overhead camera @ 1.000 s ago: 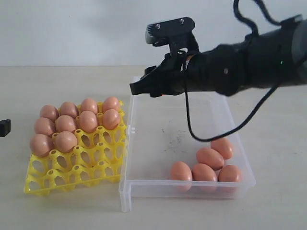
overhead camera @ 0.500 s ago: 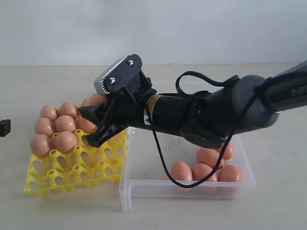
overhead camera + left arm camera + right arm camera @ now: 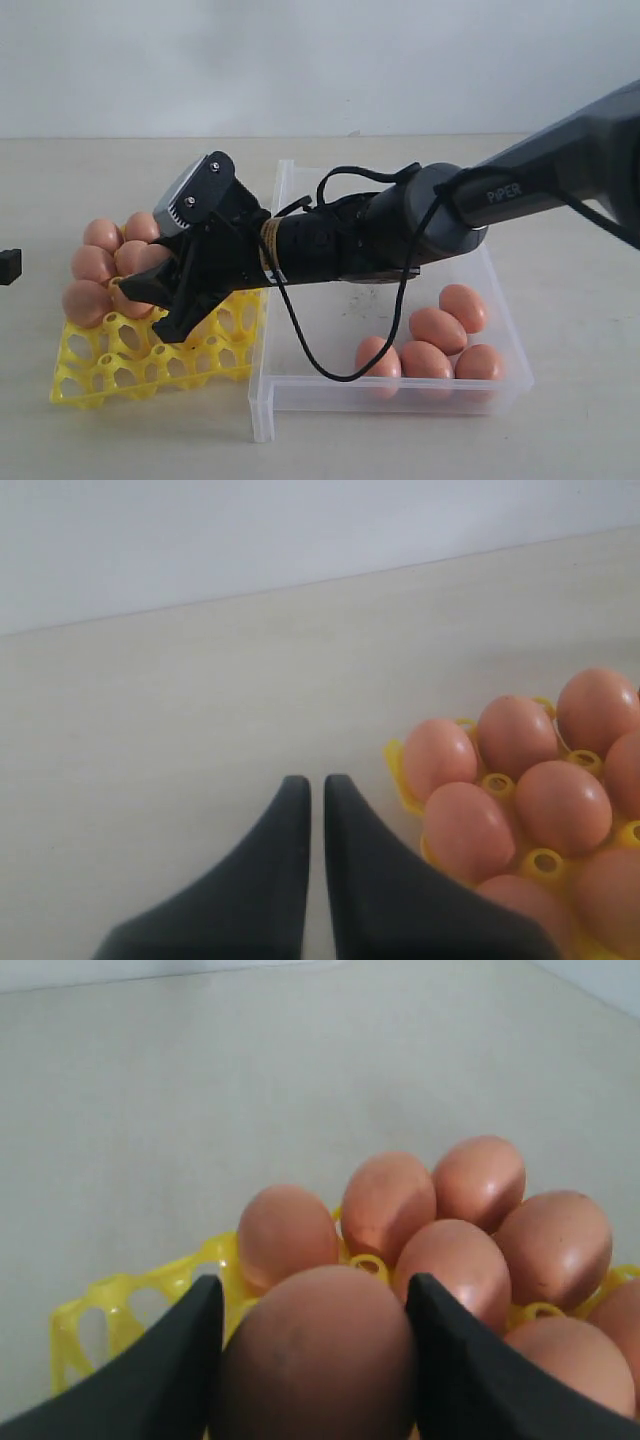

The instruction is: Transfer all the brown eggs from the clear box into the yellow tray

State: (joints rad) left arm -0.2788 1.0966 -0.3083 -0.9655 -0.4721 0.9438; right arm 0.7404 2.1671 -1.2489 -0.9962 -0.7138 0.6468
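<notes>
Presently a brown egg [image 3: 315, 1360] is gripped between the right jaws, which are spread wide around it and held low over the yellow tray [image 3: 150, 365]. Just ahead of the jaws and below them, seated eggs [image 3: 285, 1230] are packed close together.

A crack could be caused if the held egg is let go onto a filled cup rather than an empty one. Whether an empty cup lies straight beneath cannot be made out, since that spot is hidden by the egg itself. A neighbour could also be knocked loose if the jaws are spread further on release. The light tray could be shoved along the worktop [image 3: 200, 680] if the descent is taken too far.

The left jaws are closed on nothing, with the tray's corner just to one side of them. Well behind the right jaws, five eggs [image 3: 437, 330] are left in the clear box [image 3: 262, 395].

Compared with a second ago, the right jaws have been brought from high over the box's far end down across to the tray. The eggs in the box have not been disturbed.
</notes>
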